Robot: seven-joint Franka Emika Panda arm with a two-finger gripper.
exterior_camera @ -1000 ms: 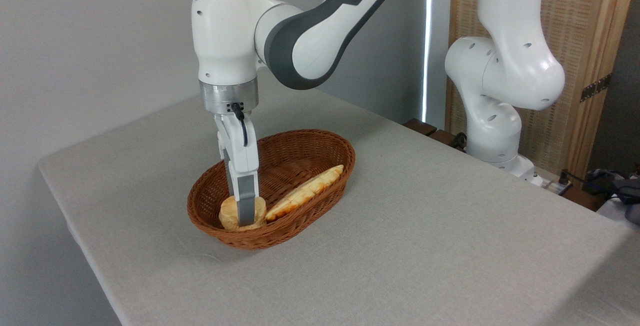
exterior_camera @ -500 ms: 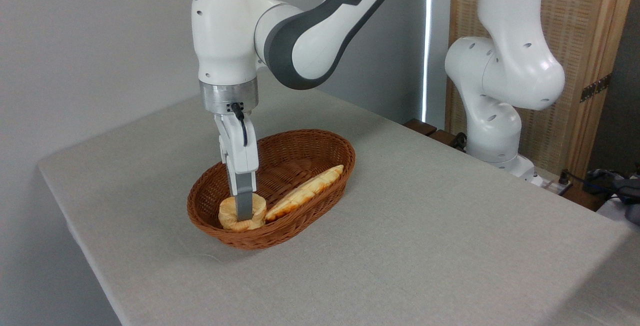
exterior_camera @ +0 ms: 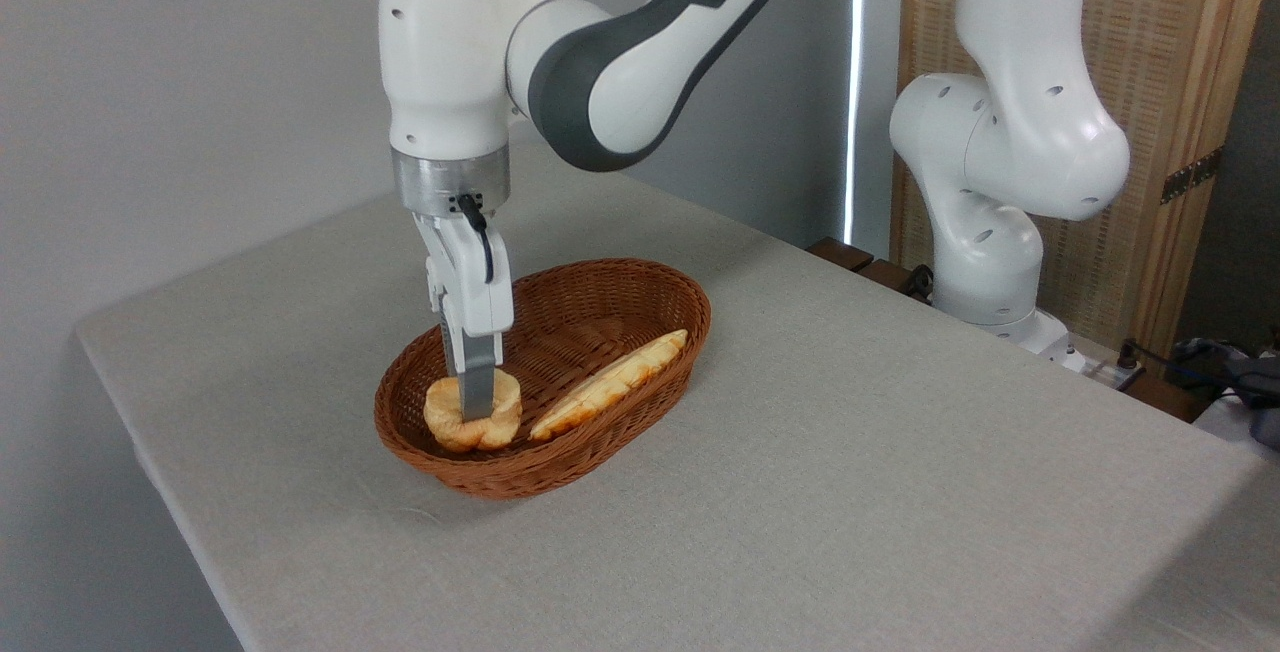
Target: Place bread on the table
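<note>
In the near end of the brown oval wicker basket, our jaws grip the small round golden bun, not yet lifted clear. We must yet carry it out and set it on the grey-clothed bench.

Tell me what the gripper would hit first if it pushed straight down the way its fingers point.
The gripper, shut on the bread, points straight down. It would most likely press the bun into the floor of the wicker basket first, though depth is hard to judge here.
</note>
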